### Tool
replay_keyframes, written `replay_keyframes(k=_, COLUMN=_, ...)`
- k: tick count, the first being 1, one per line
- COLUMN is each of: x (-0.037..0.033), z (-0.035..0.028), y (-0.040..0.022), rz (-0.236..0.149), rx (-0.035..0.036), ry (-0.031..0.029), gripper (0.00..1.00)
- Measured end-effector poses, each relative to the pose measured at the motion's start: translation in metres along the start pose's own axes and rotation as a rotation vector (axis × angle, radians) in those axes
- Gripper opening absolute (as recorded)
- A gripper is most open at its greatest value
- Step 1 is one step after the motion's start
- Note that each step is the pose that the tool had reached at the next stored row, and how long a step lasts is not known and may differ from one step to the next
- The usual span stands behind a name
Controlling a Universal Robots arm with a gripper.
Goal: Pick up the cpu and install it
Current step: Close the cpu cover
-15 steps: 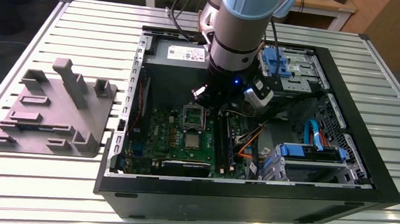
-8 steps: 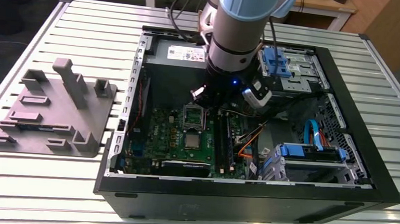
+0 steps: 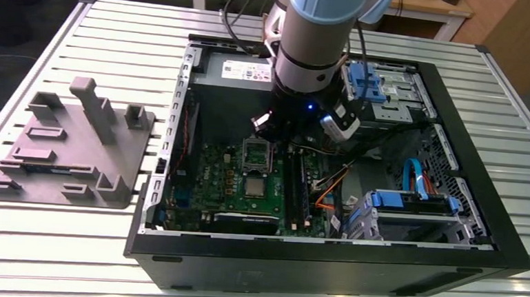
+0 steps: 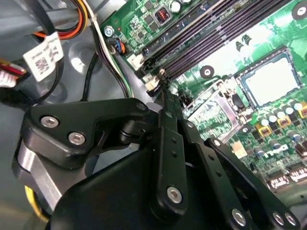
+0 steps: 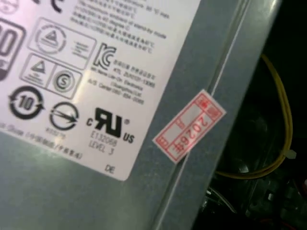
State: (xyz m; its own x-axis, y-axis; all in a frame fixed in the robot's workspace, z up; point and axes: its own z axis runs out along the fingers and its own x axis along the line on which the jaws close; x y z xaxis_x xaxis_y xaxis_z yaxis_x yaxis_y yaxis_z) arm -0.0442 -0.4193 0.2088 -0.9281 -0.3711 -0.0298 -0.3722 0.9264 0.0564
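Observation:
The cpu [image 3: 256,187] is a small silvery square lying flat in the socket on the green motherboard [image 3: 221,180] inside the open computer case. In the second wrist view the cpu [image 4: 268,80] sits inside its dark socket rim. The hinged silver socket frame [image 3: 258,153] [image 4: 213,111] stands flipped open beside it. My gripper [image 3: 282,137] hangs over the board near the socket frame and the memory slots. In the second wrist view my gripper [image 4: 164,93] has its black fingers [image 4: 171,143] pressed together with nothing between them.
A grey plastic tray [image 3: 71,150] lies on the slatted table at the exterior view's left. Black memory slots [image 4: 216,33] run beside the socket. Cables [image 4: 91,72], blue drive cages [image 3: 409,202] and the grey power supply [image 5: 201,62] crowd the case.

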Motion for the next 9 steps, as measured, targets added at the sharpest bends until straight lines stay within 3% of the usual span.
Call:
replay_keyframes(k=3, x=0.0000, z=-0.0057, y=-0.0002, rz=0.000, rx=0.0000, ry=0.0000, gripper=0.10)
replay_keyframes(k=9, x=0.0005, z=-0.0067, y=-0.0017, rz=-0.006, rx=-0.0002, ry=0.0003, gripper=0.10)
